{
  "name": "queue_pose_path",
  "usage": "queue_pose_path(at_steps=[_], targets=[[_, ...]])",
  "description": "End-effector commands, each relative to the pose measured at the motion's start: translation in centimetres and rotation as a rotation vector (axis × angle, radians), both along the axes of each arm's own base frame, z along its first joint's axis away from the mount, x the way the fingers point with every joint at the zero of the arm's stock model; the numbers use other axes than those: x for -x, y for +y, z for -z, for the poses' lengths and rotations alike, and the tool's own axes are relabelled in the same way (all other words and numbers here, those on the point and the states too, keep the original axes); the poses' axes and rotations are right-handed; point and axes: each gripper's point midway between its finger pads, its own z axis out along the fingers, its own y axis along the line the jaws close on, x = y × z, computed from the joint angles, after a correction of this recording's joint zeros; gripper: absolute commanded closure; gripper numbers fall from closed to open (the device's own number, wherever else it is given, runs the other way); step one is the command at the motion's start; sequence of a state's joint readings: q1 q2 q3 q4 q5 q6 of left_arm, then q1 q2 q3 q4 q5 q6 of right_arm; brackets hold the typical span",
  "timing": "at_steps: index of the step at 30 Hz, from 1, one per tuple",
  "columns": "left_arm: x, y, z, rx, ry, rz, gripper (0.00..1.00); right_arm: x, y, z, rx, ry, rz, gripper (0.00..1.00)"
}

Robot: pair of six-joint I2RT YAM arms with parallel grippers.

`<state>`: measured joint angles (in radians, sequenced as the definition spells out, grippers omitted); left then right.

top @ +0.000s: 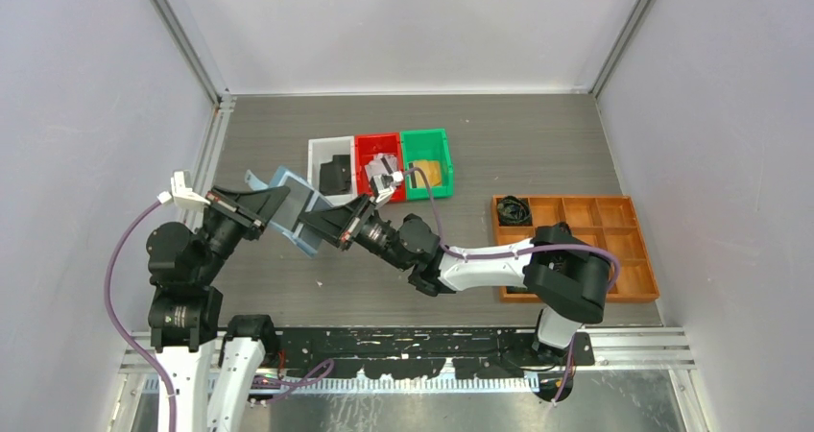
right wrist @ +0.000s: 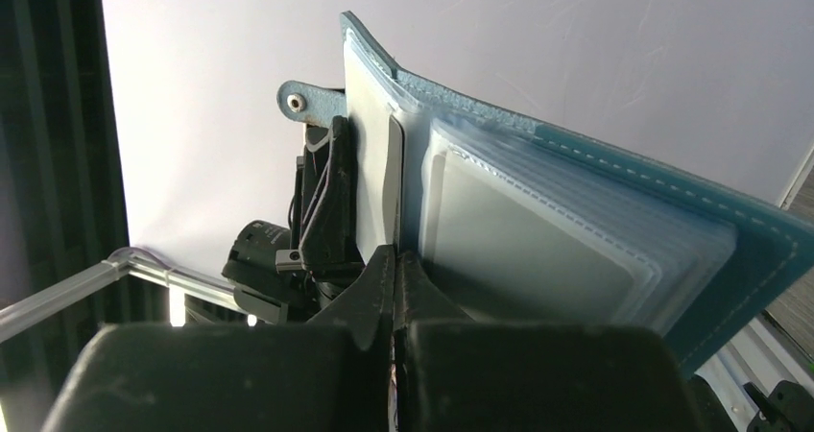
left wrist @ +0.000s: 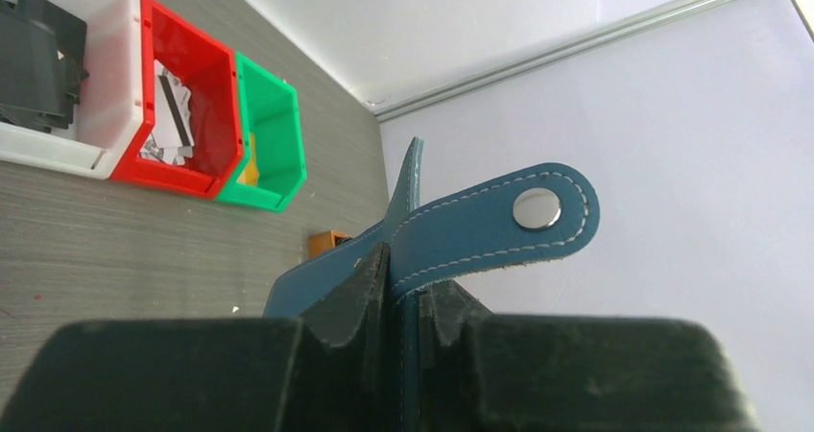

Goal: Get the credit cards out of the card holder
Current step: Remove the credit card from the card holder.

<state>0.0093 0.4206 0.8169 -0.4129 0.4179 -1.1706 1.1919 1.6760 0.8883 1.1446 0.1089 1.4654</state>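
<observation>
Closest to the left wrist lens: left gripper (left wrist: 403, 259), fingers clamped on the lower edge of the card holder (left wrist: 322, 276), snap tab (left wrist: 499, 223) curling up and to the right. From above, held off the table (top: 538, 144) at mid left, opened like a book, pale inside turned toward the right gripper (right wrist: 396, 259), long edge running from far left to near right. On the right wrist view, clear sleeves (right wrist: 538, 230) fanned out to the right, blue cover behind them. Right fingers pressed together at the foot of a sleeve beside the spine; cannot tell whether anything thin sits between them.

Just far and right of the holder, three bins in a row: white bin (top: 326, 146) with a black card (top: 336, 175), red bin (top: 377, 139) with silver-grey cards (left wrist: 171, 130), green bin (top: 427, 134) with a gold card (top: 434, 173). Right arm (top: 480, 257) stretched in from near right, wrist overlapping the red bin's near end. Well apart at right, orange tray (top: 562, 226), black coiled cable (top: 514, 209) in its far left compartment.
</observation>
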Motion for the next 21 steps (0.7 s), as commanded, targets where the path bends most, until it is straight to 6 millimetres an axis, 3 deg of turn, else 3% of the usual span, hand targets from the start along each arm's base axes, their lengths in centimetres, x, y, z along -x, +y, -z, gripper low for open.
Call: queue_pose_path(at_steps=[1, 7, 10, 16, 21], targets=[[2.5, -2.5, -1.0, 0.024, 0.005, 0.172, 0.85, 0.8, -3.0, -6.6, -0.215, -0.084, 0.036, 0.99], [2.5, -2.8, -1.7, 0.070, 0.017, 0.191, 0.72, 1.3, -4.2, -5.0, -0.198, -0.094, 0.044, 0.99], [2.5, -3.1, -1.9, 0.095, 0.026, 0.209, 0.71, 1.4, -4.5, -4.4, -0.187, -0.098, 0.042, 0.99], [2.2, -2.9, -2.1, 0.115, 0.041, 0.194, 0.87, 1.7, -4.6, -3.7, -0.175, -0.102, 0.039, 0.99], [2.3, -2.9, -2.5, 0.126, 0.035, 0.197, 0.86, 1.7, -4.6, -2.4, -0.158, -0.079, 0.035, 0.99]])
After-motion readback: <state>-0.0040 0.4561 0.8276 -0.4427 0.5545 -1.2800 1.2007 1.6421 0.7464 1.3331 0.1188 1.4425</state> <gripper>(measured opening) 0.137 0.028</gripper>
